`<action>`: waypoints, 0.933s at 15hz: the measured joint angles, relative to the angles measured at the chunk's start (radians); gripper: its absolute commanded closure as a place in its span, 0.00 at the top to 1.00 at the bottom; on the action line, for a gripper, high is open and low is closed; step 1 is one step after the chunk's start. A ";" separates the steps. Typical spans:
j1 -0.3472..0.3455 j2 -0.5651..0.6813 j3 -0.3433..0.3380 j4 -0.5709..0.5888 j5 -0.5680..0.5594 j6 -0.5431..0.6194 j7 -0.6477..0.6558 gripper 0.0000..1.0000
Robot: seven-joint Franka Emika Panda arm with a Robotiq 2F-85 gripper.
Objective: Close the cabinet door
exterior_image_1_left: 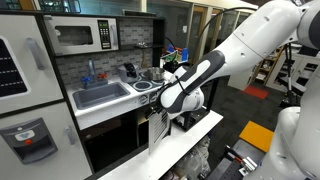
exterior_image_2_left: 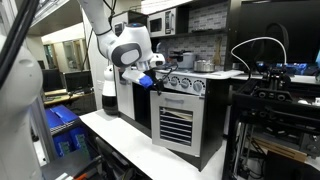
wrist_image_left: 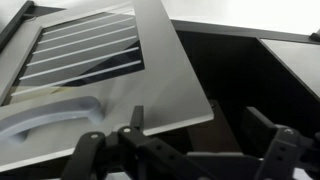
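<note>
The cabinet door (wrist_image_left: 110,60) is white, with a window pane crossed by thin horizontal bars and a curved grey handle (wrist_image_left: 55,108). In the wrist view it fills the left half and stands swung out from the dark cabinet opening (wrist_image_left: 250,80). It also shows in both exterior views (exterior_image_1_left: 157,132) (exterior_image_2_left: 175,122), below the stove. My gripper (wrist_image_left: 200,138) is open, with its fingers either side of the door's free corner. I cannot tell if it touches the door. In both exterior views the gripper (exterior_image_1_left: 162,98) (exterior_image_2_left: 150,82) hangs just above the door's top edge.
The play kitchen has a sink (exterior_image_1_left: 100,95), a silver-grey microwave (exterior_image_1_left: 82,36), a stove with a pot (exterior_image_2_left: 205,64) and knobs (exterior_image_2_left: 180,84), and a tall white fridge door (exterior_image_1_left: 25,100). A white tabletop (exterior_image_1_left: 190,135) runs in front. A dark equipment rack (exterior_image_2_left: 275,110) stands beside it.
</note>
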 measured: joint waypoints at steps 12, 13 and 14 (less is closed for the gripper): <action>0.024 -0.137 0.022 -0.026 -0.079 -0.290 0.048 1.00; 0.003 -0.145 0.035 -0.031 -0.104 -0.332 0.052 1.00; -0.019 -0.151 0.044 -0.036 -0.132 -0.372 0.054 1.00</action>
